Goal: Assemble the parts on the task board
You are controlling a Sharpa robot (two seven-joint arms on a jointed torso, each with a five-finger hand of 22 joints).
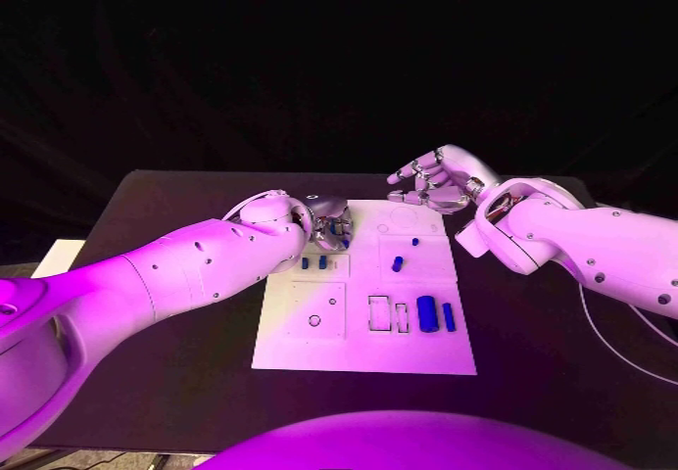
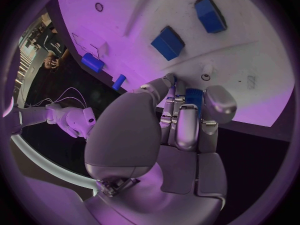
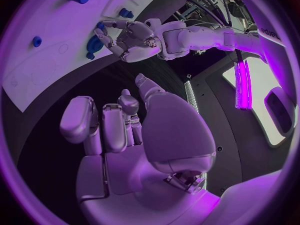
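My left hand (image 1: 328,221) pinches a blue part (image 2: 193,97) at task board (image 1: 424,357) 11 o'clock, long axis along fingers | right hand (image 1: 438,180) at 1 o'clock, fingers loosely curled, empty, farther off

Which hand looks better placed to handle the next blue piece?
Left, probably. The left hand is already down over the task board, fingers around a blue part; the right hand hangs beyond the board's far edge.

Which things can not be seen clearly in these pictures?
- Head view: left robot hand covers the task board corner; parts beneath hidden.
- Left wrist view: fingers hide most of one blue part; whether it is held is unclear.
- Right wrist view: right robot hand blocks the table behind.
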